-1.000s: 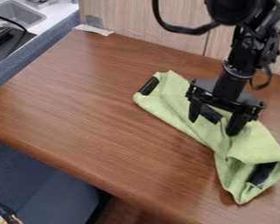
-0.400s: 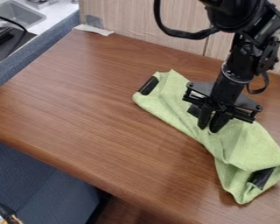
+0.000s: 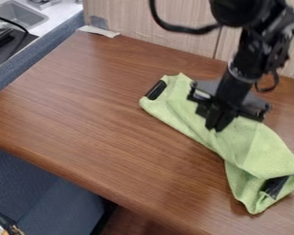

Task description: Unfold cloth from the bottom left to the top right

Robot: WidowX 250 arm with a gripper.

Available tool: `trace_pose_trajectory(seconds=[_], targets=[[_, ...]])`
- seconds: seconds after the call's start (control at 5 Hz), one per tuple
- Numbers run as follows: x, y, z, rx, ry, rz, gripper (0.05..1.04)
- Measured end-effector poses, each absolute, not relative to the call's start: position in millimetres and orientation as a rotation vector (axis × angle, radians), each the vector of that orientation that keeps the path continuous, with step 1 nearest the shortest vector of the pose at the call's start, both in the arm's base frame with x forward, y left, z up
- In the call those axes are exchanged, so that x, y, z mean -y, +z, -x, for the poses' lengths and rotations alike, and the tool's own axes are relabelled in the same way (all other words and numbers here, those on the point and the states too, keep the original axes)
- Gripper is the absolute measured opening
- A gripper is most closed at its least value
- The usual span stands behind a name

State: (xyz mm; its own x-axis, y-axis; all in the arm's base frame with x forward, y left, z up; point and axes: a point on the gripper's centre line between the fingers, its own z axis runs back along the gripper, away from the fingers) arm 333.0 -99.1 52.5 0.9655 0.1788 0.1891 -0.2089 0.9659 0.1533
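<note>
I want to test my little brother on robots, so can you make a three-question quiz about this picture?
1. What colour is the cloth?
A) red
B) green
C) blue

2. True or false: the gripper is over the sink.

3. Fill in the missing word: the cloth lies on a brown ____.

Key: 1 B; 2 false; 3 table

a black arm (image 3: 238, 80) hangs over the wooden bench (image 3: 100, 105), its jaws together at a partly folded green cloth (image 3: 238, 142). a black strip (image 3: 156, 90) and a dark patch (image 3: 275, 186) mark the cloth's ends.
</note>
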Motion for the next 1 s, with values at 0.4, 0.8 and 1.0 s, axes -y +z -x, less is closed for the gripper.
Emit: trace_pose_trajectory(seconds=[0.4,0.8,1.0], targets=[[105,88,-353,0.287,0.225,-0.131,0.055],[145,88,-400,0.345,0.157,-0.039,0.055],[167,80,-412,0.358,0.109,-0.019,0.055]])
